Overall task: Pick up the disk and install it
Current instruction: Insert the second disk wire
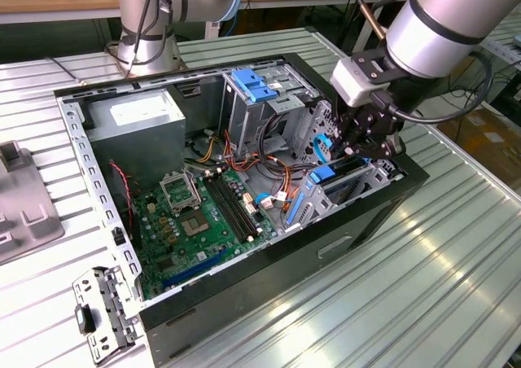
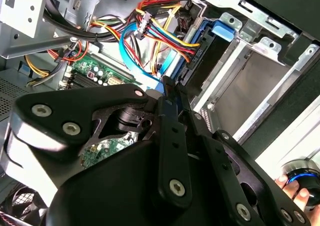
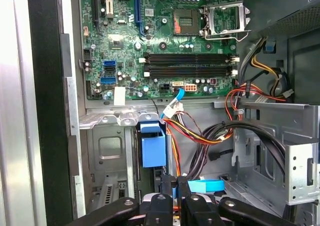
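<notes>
Exterior view: gripper (image 1: 364, 144) is down in the drive cage at the case's (image 1: 269, 278) exterior-view-right end, where the disk (image 1: 338, 171) sits on edge, blue rail up. I'd press straight along the bay.

Second wrist view: fingers (image 2: 167, 113) look pinched together, though can't tell on what.

First wrist view: cables (image 3: 210, 133) crowd beside the bay, motherboard (image 3: 165, 41) beyond.

Disk (image 3: 153, 148) seated on edge in bay, label and lower part hidden behind gripper (image 3: 175, 183) in first wrist view. Fingertips masked by own linkage in second wrist view, gap not readable. In exterior view, gripper (image 1: 356, 148) sunk among bay (image 1: 358, 177) walls, tips out of sight. Arm (image 1: 444, 26) cropped by top edge. Fingertips (image 2: 295, 193) of a hand cut off at corner of second wrist view
</notes>
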Controlling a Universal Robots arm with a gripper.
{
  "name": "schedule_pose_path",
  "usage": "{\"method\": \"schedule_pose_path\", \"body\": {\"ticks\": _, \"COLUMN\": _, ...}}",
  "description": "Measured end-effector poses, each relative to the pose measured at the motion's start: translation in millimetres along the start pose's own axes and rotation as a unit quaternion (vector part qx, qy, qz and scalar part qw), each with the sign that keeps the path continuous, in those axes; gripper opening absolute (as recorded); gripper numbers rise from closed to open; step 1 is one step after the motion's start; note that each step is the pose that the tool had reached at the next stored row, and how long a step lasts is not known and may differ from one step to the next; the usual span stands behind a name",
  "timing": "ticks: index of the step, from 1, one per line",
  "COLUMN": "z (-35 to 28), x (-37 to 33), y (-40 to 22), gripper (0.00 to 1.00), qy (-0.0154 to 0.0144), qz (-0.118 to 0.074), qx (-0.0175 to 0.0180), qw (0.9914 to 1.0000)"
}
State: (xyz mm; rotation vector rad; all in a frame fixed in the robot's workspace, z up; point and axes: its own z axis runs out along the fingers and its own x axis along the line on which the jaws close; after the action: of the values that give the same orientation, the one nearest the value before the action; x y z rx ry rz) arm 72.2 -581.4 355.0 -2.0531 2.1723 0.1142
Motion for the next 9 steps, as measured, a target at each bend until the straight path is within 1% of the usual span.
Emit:
{"method": "schedule_pose_path", "body": {"ticks": 5, "z": 1.7, "x": 0.8, "y": 0.1, "gripper": 0.16, "qy": 0.0, "qz": 0.0, "qx": 0.0, "qw": 1.0}}
{"method": "schedule_pose_path", "body": {"ticks": 9, "z": 4.7, "x": 1.6, "y": 0.2, "gripper": 0.16, "qy": 0.0, "qz": 0.0, "qx": 0.0, "qw": 1.0}}
